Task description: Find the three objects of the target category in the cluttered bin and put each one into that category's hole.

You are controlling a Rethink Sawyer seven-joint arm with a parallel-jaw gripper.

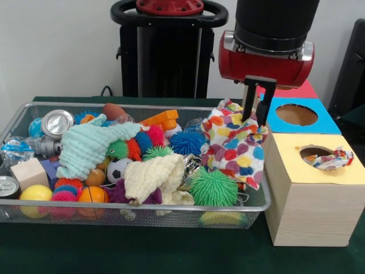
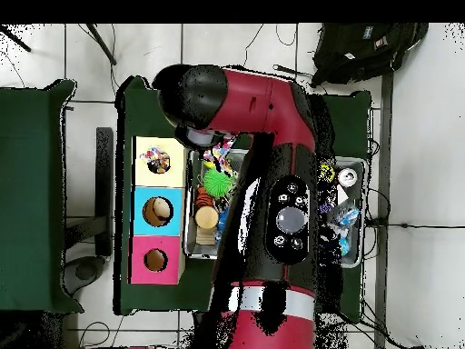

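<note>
The wire bin [image 1: 23, 117] is still cluttered. At its three-o'clock end the claw [image 1: 255, 108] pinches the heart-print cloth [image 1: 235, 145], lifted. Next, probably, carry it toward three o'clock and release over the yellow hole [image 1: 315, 153], where another cloth [image 1: 331, 160] sits.

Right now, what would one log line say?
gripper: shut on heart-print cloth | cloth: lifted at bin's end | yellow hole: holds one cloth

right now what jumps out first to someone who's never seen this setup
The red and black arm's tool hangs at the wire bin's right end, pinching a cloth with colourful spots that dangles in the air above it. Just right of it, a scrap of patterned cloth pokes from the hole in the yellow-topped wooden box.
</note>
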